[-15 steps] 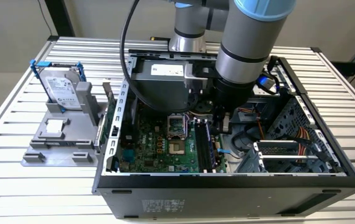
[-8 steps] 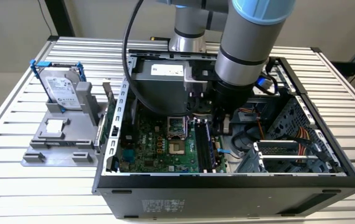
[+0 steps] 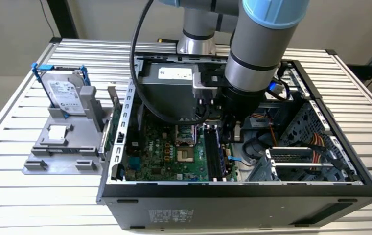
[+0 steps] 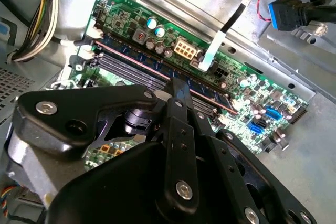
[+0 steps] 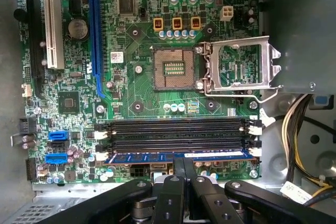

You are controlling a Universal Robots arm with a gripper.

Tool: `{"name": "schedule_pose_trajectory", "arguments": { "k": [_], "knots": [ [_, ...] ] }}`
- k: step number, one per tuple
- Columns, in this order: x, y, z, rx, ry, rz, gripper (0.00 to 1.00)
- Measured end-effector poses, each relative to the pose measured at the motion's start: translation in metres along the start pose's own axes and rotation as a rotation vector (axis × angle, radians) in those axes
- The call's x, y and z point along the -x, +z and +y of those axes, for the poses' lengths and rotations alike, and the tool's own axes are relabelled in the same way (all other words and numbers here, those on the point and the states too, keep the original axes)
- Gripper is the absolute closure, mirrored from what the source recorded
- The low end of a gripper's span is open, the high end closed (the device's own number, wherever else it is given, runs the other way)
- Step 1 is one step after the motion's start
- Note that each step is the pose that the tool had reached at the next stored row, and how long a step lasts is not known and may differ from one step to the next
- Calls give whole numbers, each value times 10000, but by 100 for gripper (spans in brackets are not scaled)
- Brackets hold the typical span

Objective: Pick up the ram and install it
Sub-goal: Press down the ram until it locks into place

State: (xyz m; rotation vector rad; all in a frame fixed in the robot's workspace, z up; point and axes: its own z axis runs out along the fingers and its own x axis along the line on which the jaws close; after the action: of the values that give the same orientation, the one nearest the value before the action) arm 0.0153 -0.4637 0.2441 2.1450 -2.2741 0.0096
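The gripper (image 5: 184,174) reaches down into the open computer case (image 3: 238,188), its two black fingers (image 4: 176,98) drawn close together with only a narrow gap between them, pinching the top edge of the ram (image 5: 178,156) about midway along its length. The ram stands on edge in the outermost of the memory slots (image 5: 176,135) on the green motherboard (image 5: 142,77), the slot nearest the board's edge; whether it is fully seated cannot be told. The other slots alongside it are dark and bare, with white latches at their ends. In the first wrist view the open processor socket (image 5: 176,69) with its raised metal frame lies further in on the board, and white, black and blue expansion slots line the far side. In the exterior view the arm (image 3: 258,58) comes down over the middle of the case, with a thick black cable (image 3: 140,78) looping beside it and a drive cage (image 3: 303,156) at the case's side toward the exterior view's right. Outside the case, toward the exterior view's left on the ribbed metal table (image 3: 16,147), a grey holder (image 3: 62,147) carries a hard drive (image 3: 65,95) standing upright in a blue frame.
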Motion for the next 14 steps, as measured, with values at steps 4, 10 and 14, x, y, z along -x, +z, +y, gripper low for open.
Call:
{"name": "schedule_pose_trajectory", "arguments": {
  "k": [4, 10, 14],
  "knots": [
    [0, 9, 0, 3, -1, -2, 100],
    [2, 93, -1, 9, -1, -2, 100],
    [3, 167, -1, 9, -1, -1, 100]
  ]
}}
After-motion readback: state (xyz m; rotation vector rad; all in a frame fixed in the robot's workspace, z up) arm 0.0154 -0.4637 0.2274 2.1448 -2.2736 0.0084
